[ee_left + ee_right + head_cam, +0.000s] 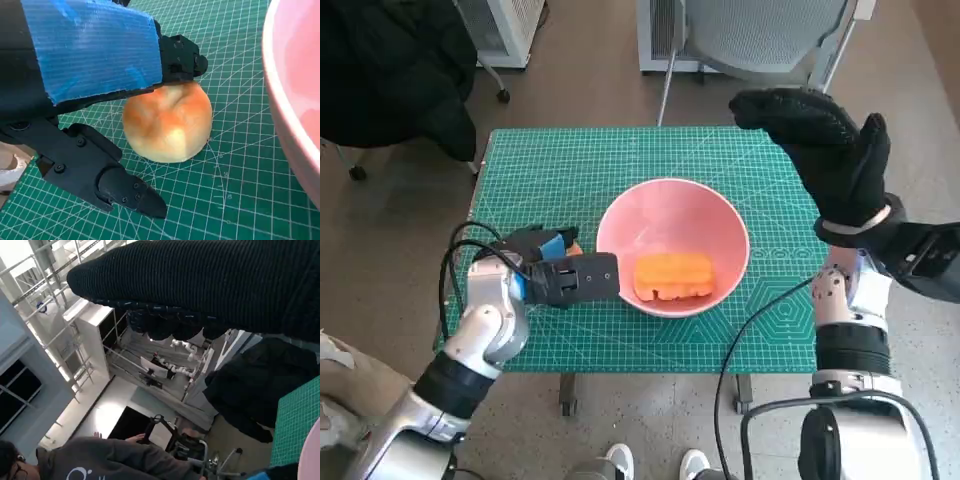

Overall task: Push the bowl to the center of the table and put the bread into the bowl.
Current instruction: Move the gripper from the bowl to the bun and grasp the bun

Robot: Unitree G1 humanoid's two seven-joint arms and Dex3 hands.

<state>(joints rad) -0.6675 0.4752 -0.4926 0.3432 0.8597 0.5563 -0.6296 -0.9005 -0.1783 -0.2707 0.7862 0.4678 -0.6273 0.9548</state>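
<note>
No legible writing marks bread (167,122) or bowl (672,245).

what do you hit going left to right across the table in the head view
left hand over the round bread roll → pink bowl with an orange bread piece inside → right hand, raised above the table's right edge

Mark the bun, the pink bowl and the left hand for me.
bun (167,122), left wrist view, on its browned top.
bowl (620,215), head view, on its rim at the far left.
left hand (570,277), head view, on its black middle.
</note>
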